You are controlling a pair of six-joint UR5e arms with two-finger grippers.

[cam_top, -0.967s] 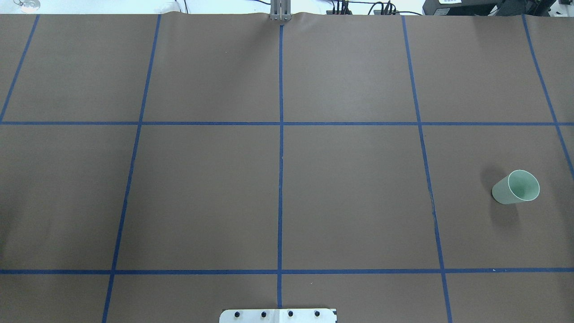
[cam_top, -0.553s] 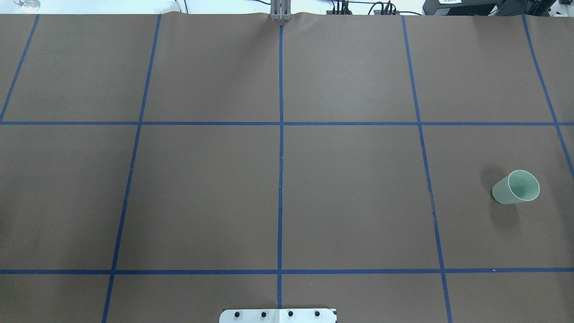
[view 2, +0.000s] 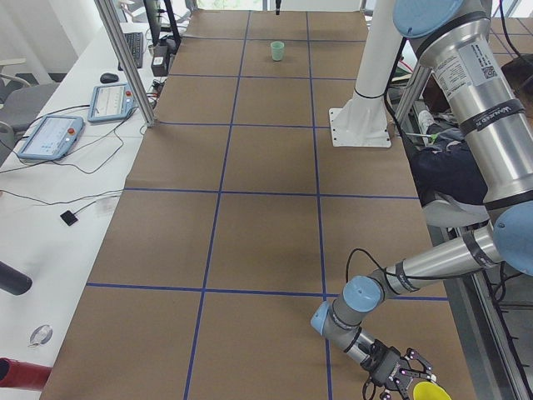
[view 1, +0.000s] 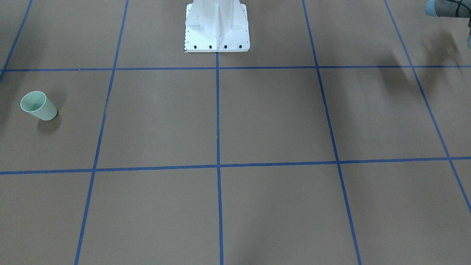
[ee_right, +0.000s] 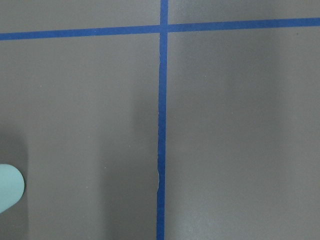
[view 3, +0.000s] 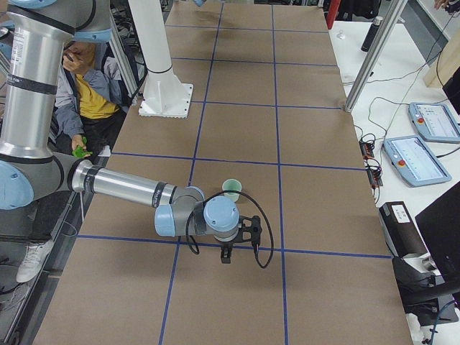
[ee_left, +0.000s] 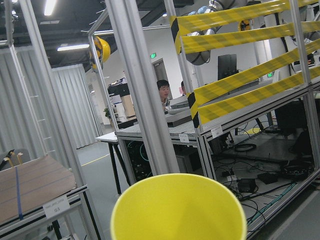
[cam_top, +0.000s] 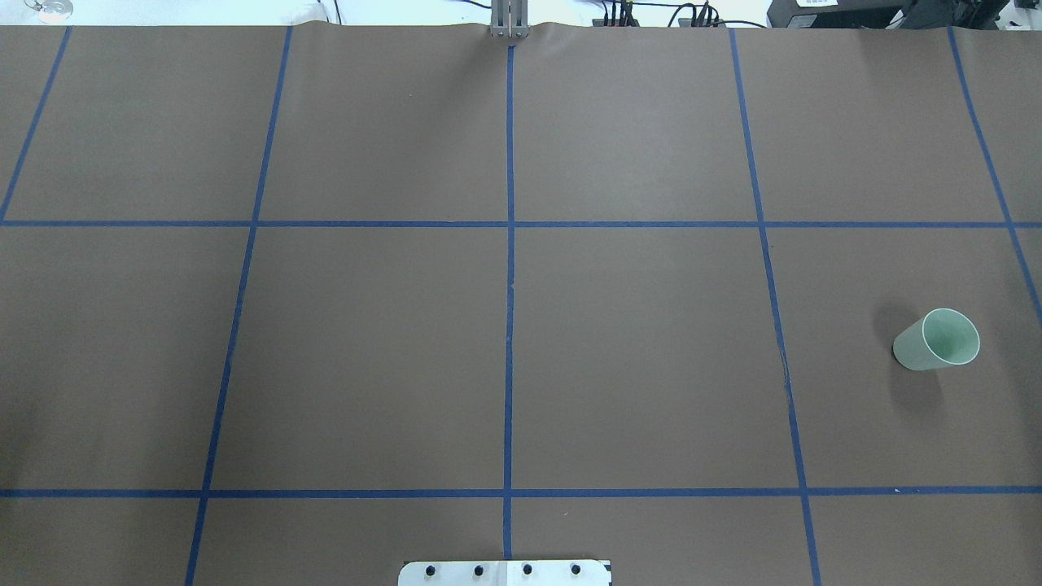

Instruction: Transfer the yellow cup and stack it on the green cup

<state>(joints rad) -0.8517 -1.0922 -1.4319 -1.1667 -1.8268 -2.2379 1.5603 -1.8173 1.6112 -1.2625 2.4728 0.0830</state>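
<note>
The green cup (cam_top: 936,340) stands upright on the brown table at the right side, also seen as the green cup (view 1: 38,106) and the green cup (view 3: 231,190); its rim edge shows as the green cup (ee_right: 7,187). The yellow cup (ee_left: 179,210) fills the bottom of the left wrist view, rim towards the camera, off the table. In the exterior left view the yellow cup (view 2: 431,390) sits at my left gripper (view 2: 406,375); whether the fingers hold it I cannot tell. My right gripper (view 3: 227,255) hangs over the table near the green cup; open or shut I cannot tell.
The white robot base (view 1: 217,25) stands at the table's middle edge. Blue tape lines (cam_top: 510,325) grid the table. A seated person (view 3: 90,97) is beside the base. Touch panels (view 2: 50,133) and metal frame posts (ee_left: 145,100) lie along the table's long side.
</note>
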